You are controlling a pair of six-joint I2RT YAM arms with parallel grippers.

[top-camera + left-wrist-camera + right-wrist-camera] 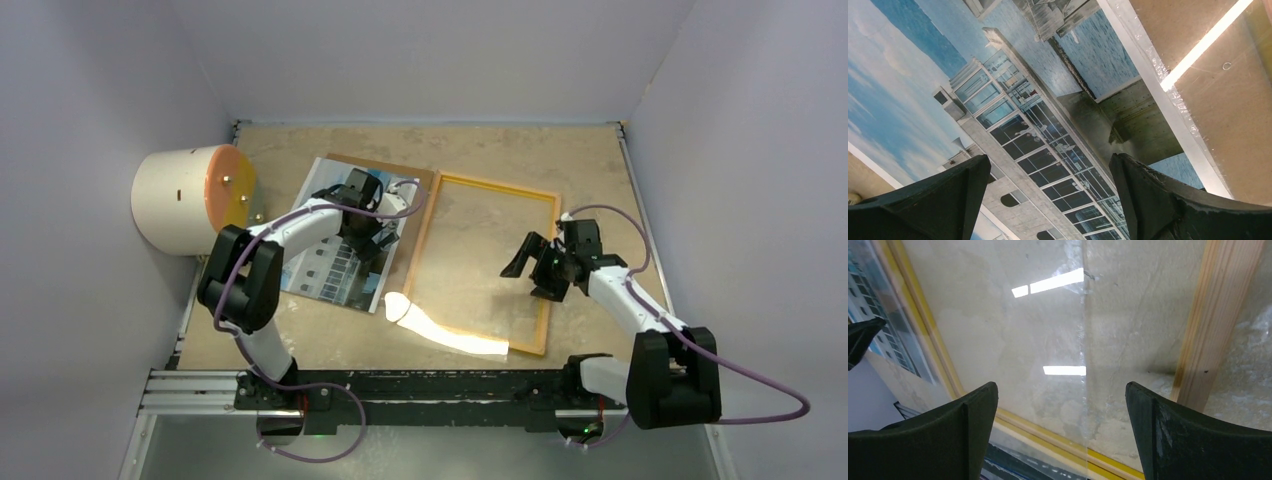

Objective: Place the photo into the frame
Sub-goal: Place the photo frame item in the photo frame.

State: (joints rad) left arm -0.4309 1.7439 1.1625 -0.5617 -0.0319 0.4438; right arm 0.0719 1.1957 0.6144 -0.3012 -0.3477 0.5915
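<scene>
Left gripper (pixel 1048 167): fingers spread wide, holding nothing, poised over the photo (pixel 923 85).
Right gripper (pixel 1060 390): fingers wide, empty, above the frame (pixel 1220 300), toward its 4 o'clock side.
Layout: photo flat at frame's 9 o'clock, partly on brown backing board (pixel 412 182).

Top view overhead, far; wrist views close, downward (left over photo (pixel 908 90), right over frame (pixel 1218 315)).
</scene>
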